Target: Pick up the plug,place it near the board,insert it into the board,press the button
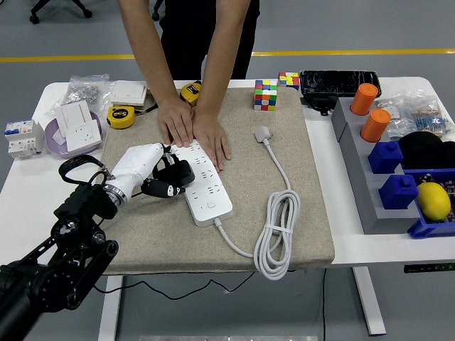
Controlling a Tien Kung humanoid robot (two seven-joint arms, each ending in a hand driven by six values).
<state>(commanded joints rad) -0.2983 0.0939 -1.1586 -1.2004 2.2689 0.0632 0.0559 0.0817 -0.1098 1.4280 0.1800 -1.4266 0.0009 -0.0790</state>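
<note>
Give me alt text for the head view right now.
The robot's left hand holds a black plug at the left edge of a white power strip on a beige mat. A person's hands press down the strip's far end.

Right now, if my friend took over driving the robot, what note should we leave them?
Left hand: shut on the black plug, held at the left edge of the white power strip.
Right hand: not in view.
A person's hands press down on the far end of the strip, steadying it on the beige mat.
Done: plug picked up and brought to the strip.
Cannot tell whether the pins are seated yet.
Left: finish pushing the plug in, then press the button at the strip's near end.
</note>
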